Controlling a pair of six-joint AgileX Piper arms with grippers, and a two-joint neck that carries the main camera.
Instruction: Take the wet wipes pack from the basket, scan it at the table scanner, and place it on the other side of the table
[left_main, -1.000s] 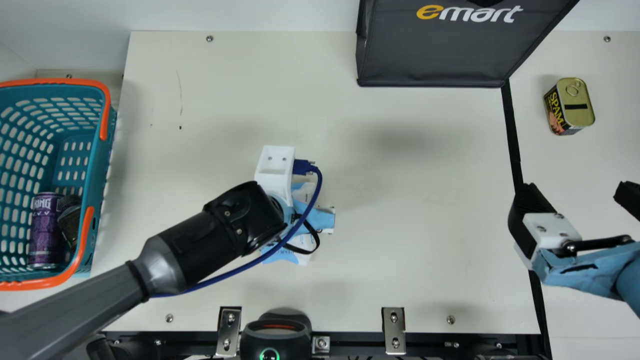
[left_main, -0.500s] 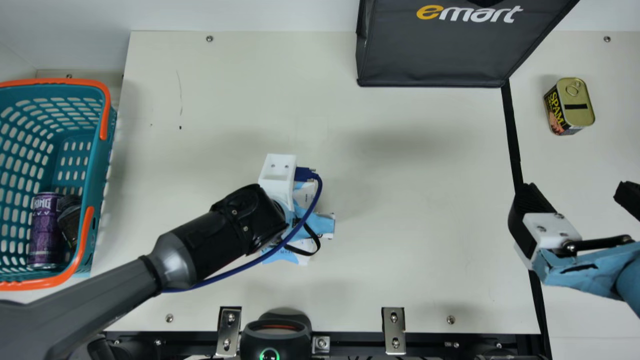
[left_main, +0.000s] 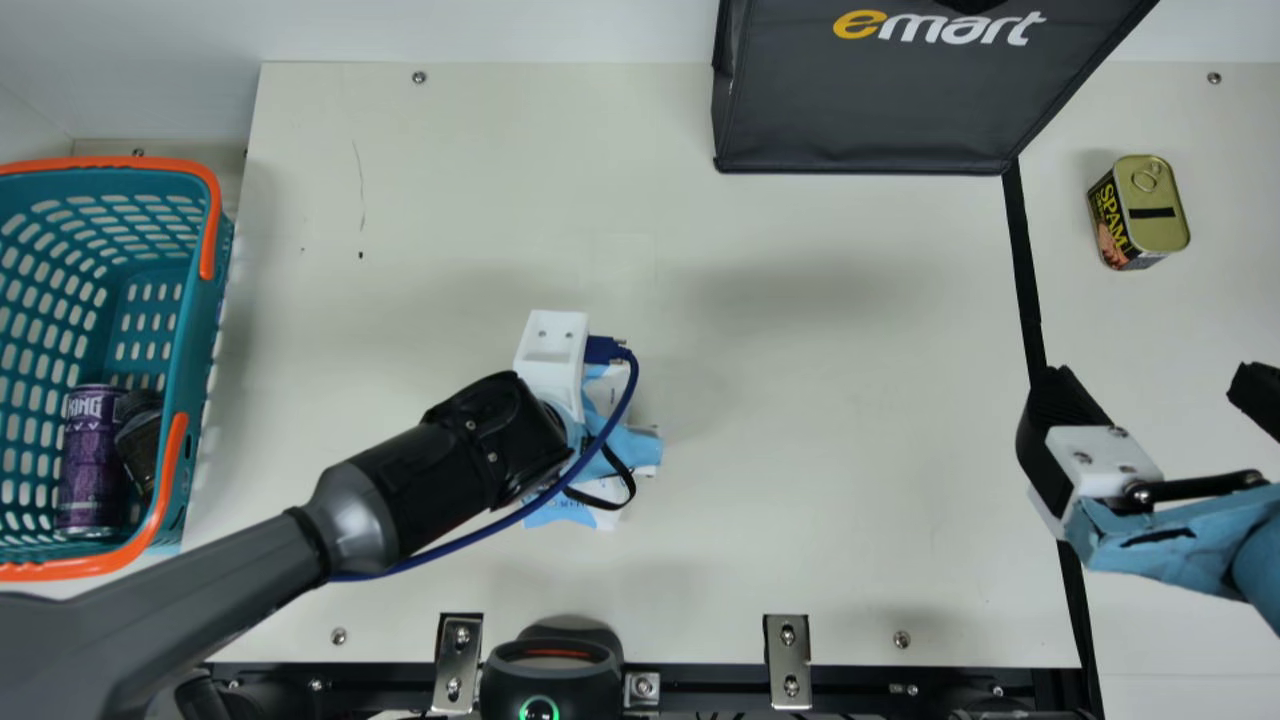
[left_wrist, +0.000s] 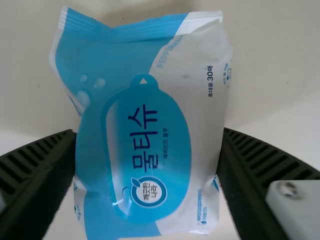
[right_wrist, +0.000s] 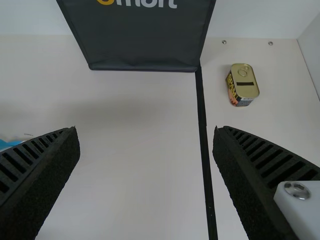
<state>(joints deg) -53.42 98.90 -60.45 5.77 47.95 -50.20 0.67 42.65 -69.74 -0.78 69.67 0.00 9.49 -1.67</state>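
Observation:
My left gripper is over the middle-left of the table, above the wet wipes pack, and covers most of it. In the left wrist view the blue and white pack lies face up between the fingers of the left gripper, which are closing in on its two sides. At the table's right stands my right gripper, open and holding nothing; the right wrist view also shows the right gripper with a wide gap. The basket is at the far left, the scanner at the front edge.
A purple can and a dark jar are inside the basket. A dark shopping bag stands at the back. Beyond the black tape line sits a yellow-topped tin.
Compared with a second ago, my left gripper has come slightly toward the table's front, and its visible finger side has drawn in a little toward the pack. The right arm has stayed still.

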